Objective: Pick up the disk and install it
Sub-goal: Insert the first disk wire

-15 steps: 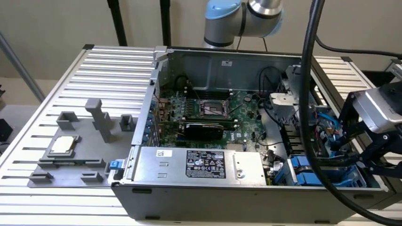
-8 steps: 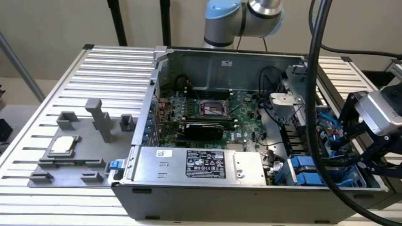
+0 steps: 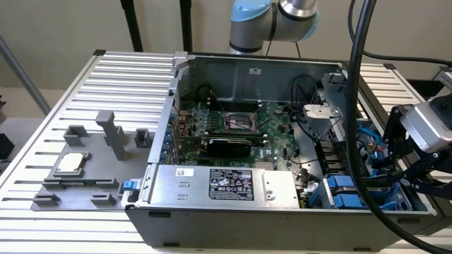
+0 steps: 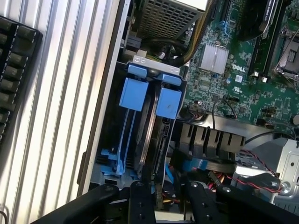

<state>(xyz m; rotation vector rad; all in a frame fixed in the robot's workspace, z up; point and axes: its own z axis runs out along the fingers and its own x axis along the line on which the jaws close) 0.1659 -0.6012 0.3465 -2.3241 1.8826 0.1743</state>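
**Black two-fingered claw (image 4: 170,205) at the blue-framed silver-grey hard disk (image 4: 160,140) in its bay**

Exterior view: an open grey metal computer case (image 3: 233,225) is lying on a ribbed aluminium surface (image 3: 78,225). The light-blue-and-grey robot arm (image 3: 276,18) is rising at the case's 12 o'clock. The claw is hanging at the case's 4 o'clock, over the rim. At the case's 5 o'clock corner two bright blue carrier tabs (image 3: 344,191) are showing side by side. Next to them a silver power supply box (image 3: 190,185) is lying along 6 o'clock. A green motherboard (image 3: 211,124) is occupying the case's middle. Out on the surface at the case's 9 o'clock, a small square silver chip (image 3: 71,163) is resting on a grey fixture plate (image 3: 71,193), well apart from the claw.

Wrist view: the disk is standing on edge inside the blue plastic drive cage (image 4: 110,165), its carrier tab just beside the neighbouring one. The claw's two black fingers (image 4: 140,200) are standing apart, and the disk's near end is lying in line with the gap. Orange and yellow wires (image 4: 175,201) are showing beside one finger. Whether the claw is gripping the disk I cannot tell. A silver finned heat sink (image 4: 215,58) is sitting on the motherboard beyond the cage.
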